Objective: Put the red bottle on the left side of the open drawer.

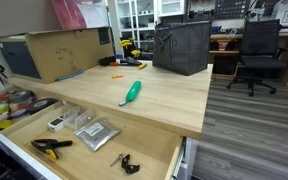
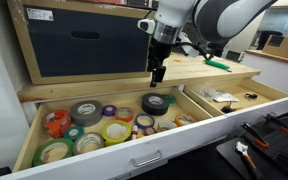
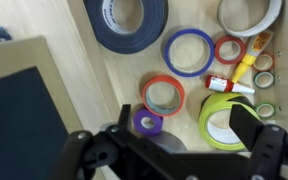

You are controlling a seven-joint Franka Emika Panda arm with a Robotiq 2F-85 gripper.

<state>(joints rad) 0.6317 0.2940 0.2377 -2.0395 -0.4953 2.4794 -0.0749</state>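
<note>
The red bottle [image 3: 227, 86] is tiny, red with a white tip. It lies flat on the floor of the open drawer [image 3: 92, 95] among tape rolls, beside a yellow-and-black roll [image 3: 220, 120]. My gripper [image 3: 164, 140] is open and empty and hangs above the rolls. Its right finger is just below the bottle in the wrist view, apart from it. In an exterior view the gripper [image 2: 157, 75] hovers over the tape compartment of the drawer [image 2: 134, 160], above a black roll [image 2: 156, 102]. I can pick out the bottle in one exterior view.
Several tape rolls fill this compartment: a large dark blue roll [image 3: 130, 22], a blue ring [image 3: 189, 52], an orange ring [image 3: 163, 95] and a small purple roll [image 3: 148, 123]. A divider slat [image 2: 191, 104] separates the other compartment. A teal-green tool [image 1: 132, 92] lies on the desktop.
</note>
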